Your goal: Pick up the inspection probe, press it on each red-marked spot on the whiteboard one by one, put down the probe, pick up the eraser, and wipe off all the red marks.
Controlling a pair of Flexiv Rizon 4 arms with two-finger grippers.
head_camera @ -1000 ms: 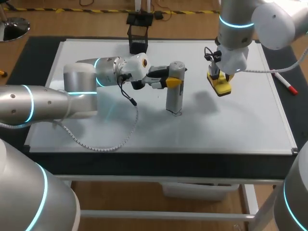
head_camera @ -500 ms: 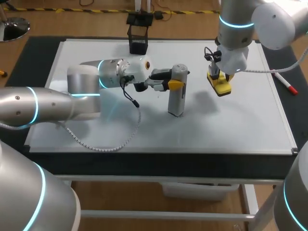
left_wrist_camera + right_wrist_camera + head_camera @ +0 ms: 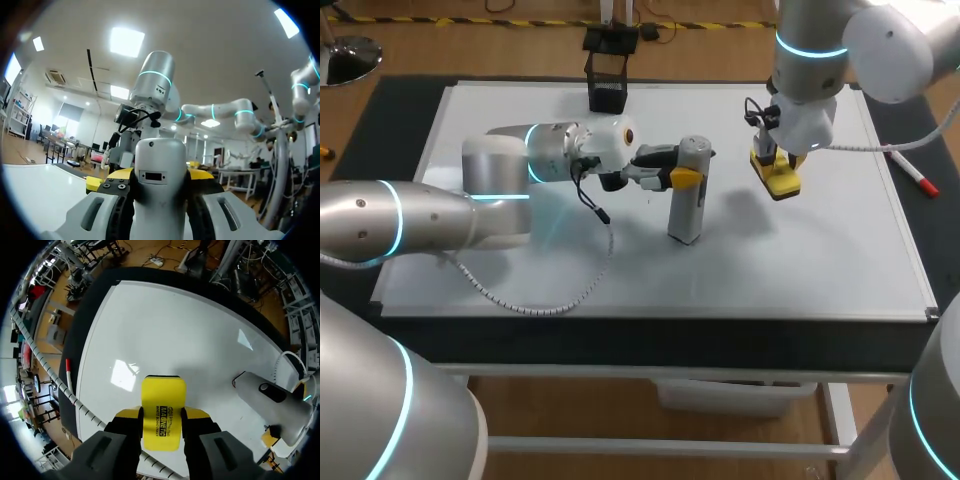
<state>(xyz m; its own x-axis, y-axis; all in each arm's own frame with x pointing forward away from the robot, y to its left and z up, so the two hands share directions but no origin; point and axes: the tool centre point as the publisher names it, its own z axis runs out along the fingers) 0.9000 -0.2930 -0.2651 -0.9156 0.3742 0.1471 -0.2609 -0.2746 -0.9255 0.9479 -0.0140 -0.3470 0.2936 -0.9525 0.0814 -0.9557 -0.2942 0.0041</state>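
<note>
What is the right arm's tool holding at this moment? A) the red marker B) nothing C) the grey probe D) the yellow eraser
D: the right tool is shut on the yellow eraser; the grey probe sits in the left tool.

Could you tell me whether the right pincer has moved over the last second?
No. The right pincer, shut on the yellow eraser, sits just as far from the red marker by the whiteboard's edge as before.
</note>
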